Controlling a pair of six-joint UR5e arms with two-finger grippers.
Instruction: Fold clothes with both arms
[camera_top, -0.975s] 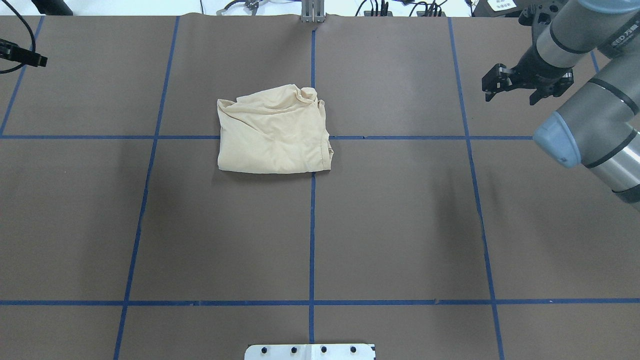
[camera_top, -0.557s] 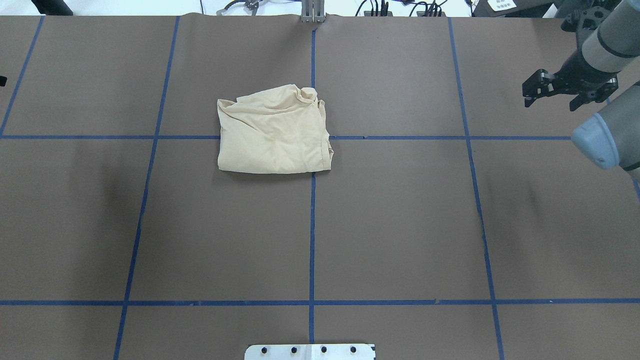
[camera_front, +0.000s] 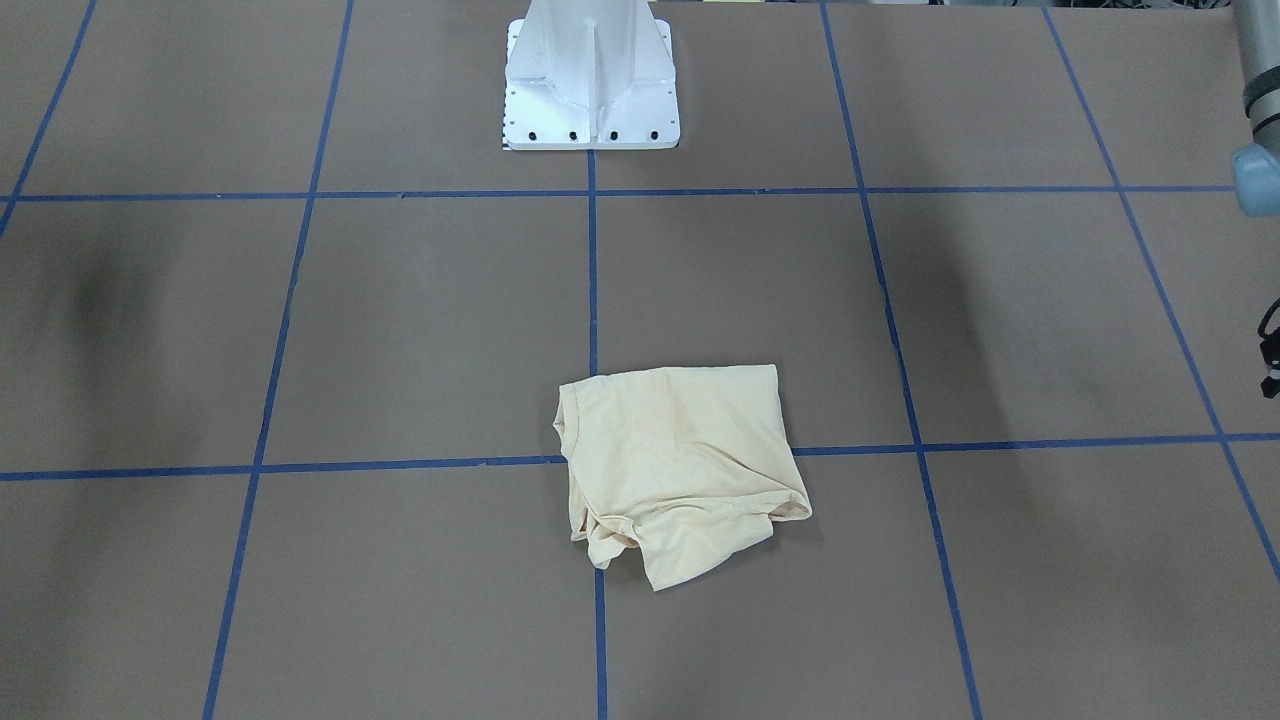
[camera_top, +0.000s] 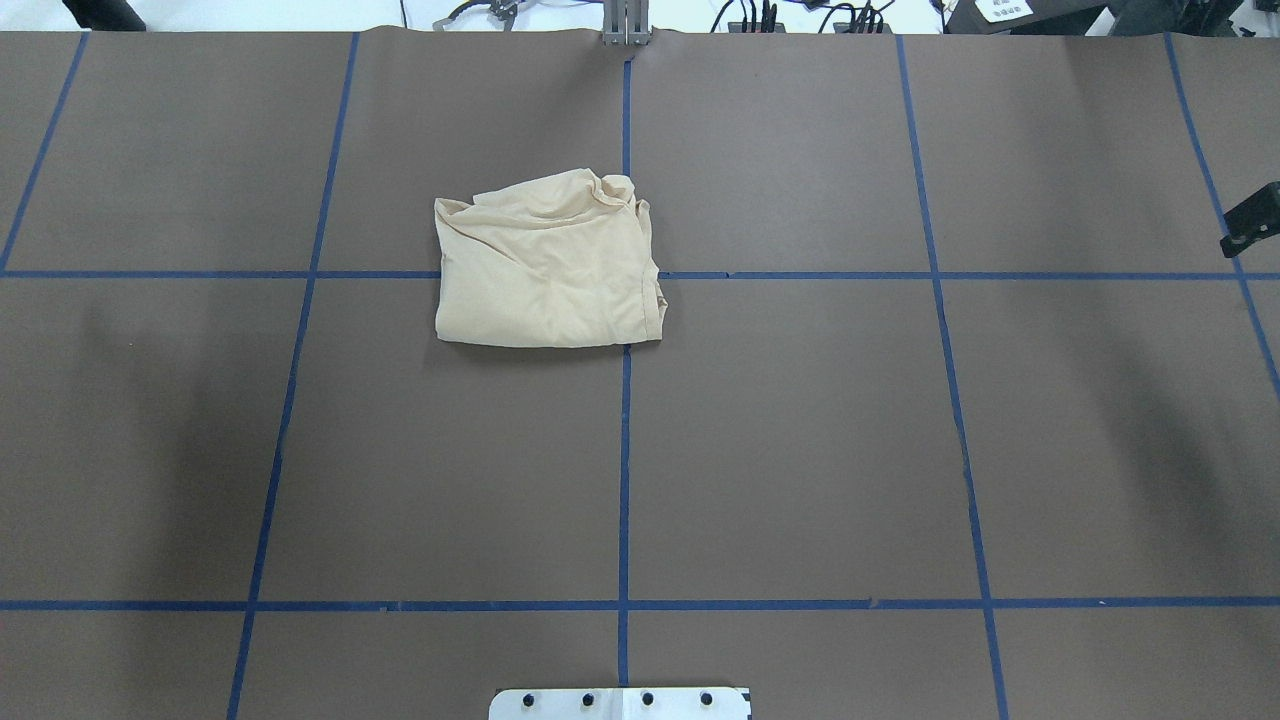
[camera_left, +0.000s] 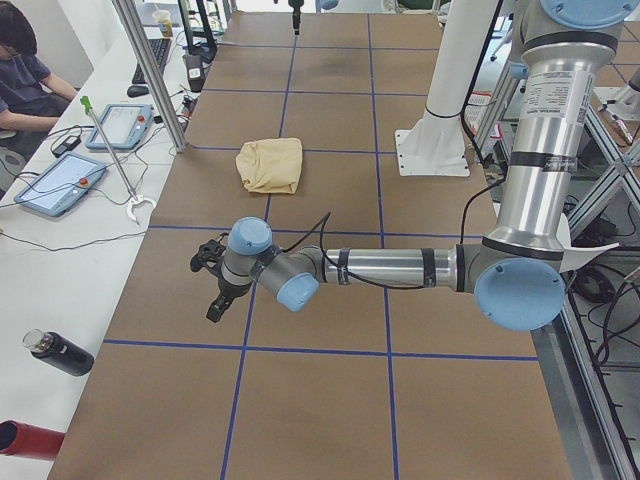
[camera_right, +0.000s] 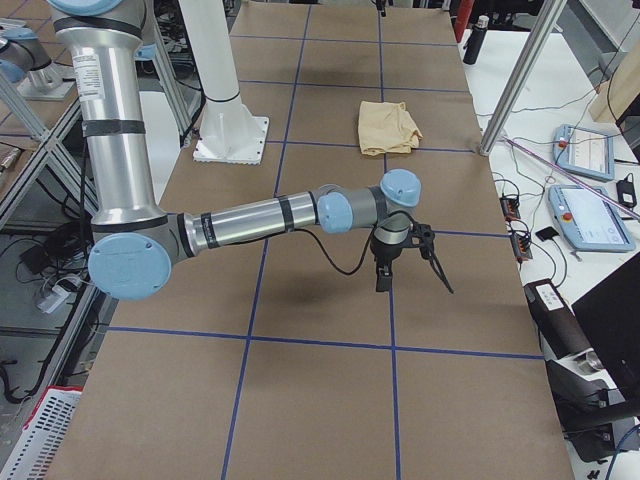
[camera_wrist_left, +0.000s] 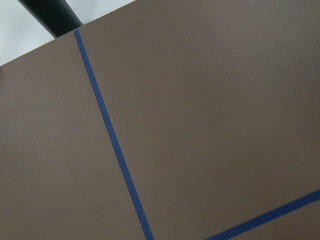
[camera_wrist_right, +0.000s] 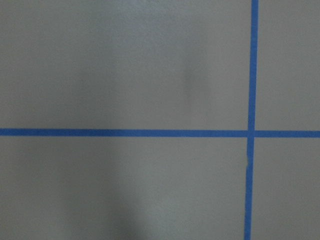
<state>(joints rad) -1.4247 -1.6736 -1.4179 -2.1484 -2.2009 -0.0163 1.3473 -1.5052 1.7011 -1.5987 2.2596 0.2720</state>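
The clothes are one pale cream-yellow shirt (camera_top: 548, 270), lying in a rumpled, roughly square bundle on the brown table, just left of the centre tape line; its print is hidden. It also shows in the front view as shirt (camera_front: 680, 460). Neither arm touches it. My right gripper (camera_top: 1255, 218) pokes in only at the overhead view's right edge. In the right side view that gripper (camera_right: 410, 272) hangs over bare table with fingers spread and nothing between them. My left gripper (camera_left: 210, 285) hovers low near the table's left end, far from the shirt; it is open and empty.
Blue tape lines (camera_top: 624, 450) divide the table into squares. The white pedestal base (camera_front: 592, 90) stands at the robot's side. Side benches carry tablets (camera_left: 62, 182), a black bottle (camera_left: 58, 352) and metal posts (camera_right: 522, 70). A person (camera_left: 25, 70) sits at the left bench.
My right arm has swung away to the right, nearly out of the overhead view. The left gripper has left that view's left edge. The shirt has not moved.
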